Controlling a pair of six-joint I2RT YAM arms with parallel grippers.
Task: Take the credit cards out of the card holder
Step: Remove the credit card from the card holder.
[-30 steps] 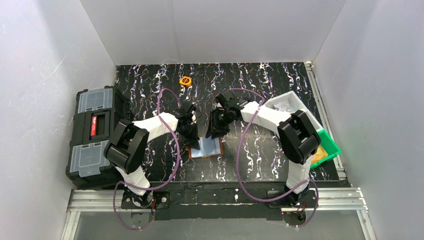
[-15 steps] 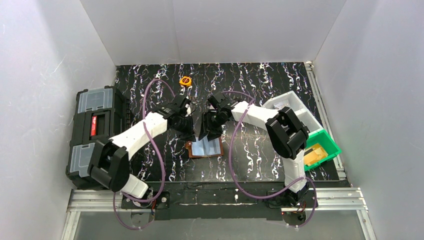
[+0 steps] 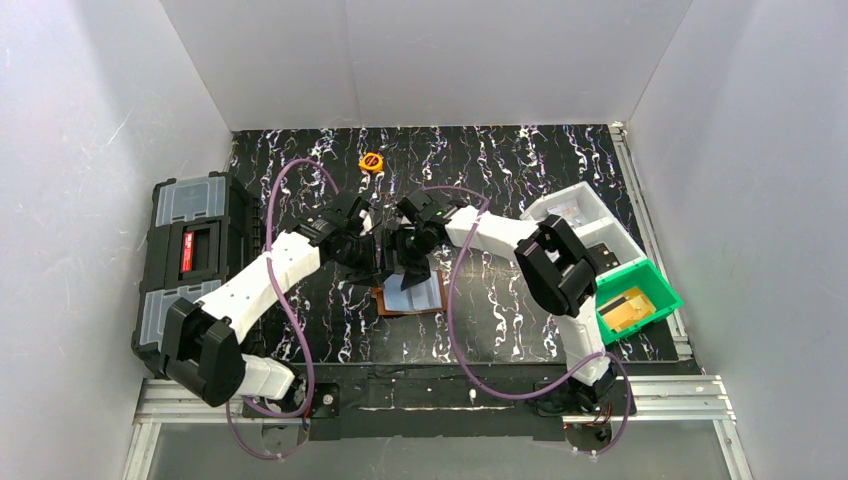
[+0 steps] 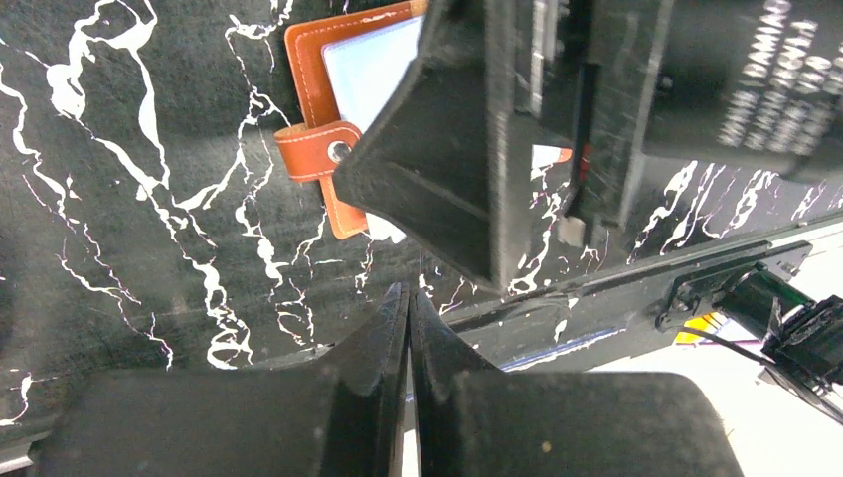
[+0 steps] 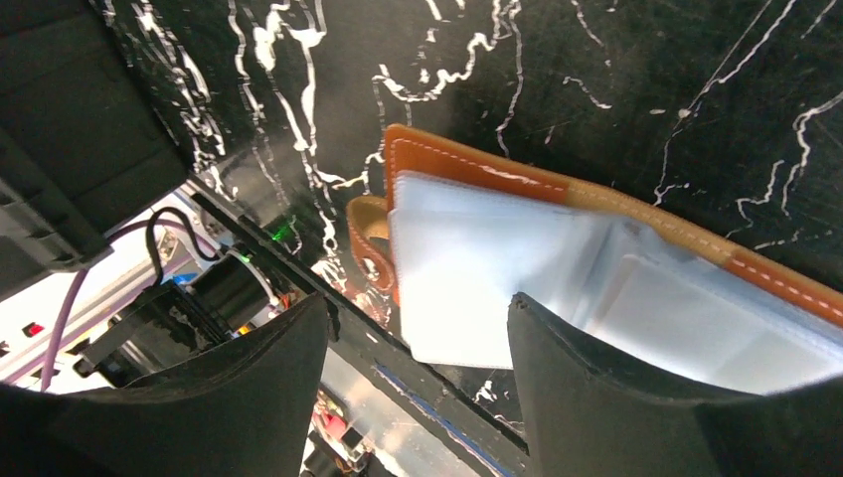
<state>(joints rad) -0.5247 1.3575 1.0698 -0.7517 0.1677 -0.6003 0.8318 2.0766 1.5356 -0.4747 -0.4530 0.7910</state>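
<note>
The card holder point(image 3: 412, 297) lies open on the black marbled table, brown leather with pale blue clear pockets. My right gripper point(image 3: 412, 268) hovers over its far edge, open; in the right wrist view the right gripper point(image 5: 418, 308) frames the pocket sheets of the card holder point(image 5: 477, 258) with nothing between its fingers. My left gripper point(image 3: 380, 262) is shut and empty just left of the right one. In the left wrist view the left gripper point(image 4: 409, 298) points at bare table below the holder's strap point(image 4: 316, 149). The credit cards cannot be told apart from the pockets.
A black toolbox point(image 3: 185, 265) stands at the left edge. A small round orange object point(image 3: 371, 161) lies at the back. A white bin point(image 3: 585, 215) and a green bin point(image 3: 655, 280) with a flat tan thing inside stand at the right.
The left arm has risen over the holder's left side. The right gripper has moved left and nearer over the holder and opened wider.
</note>
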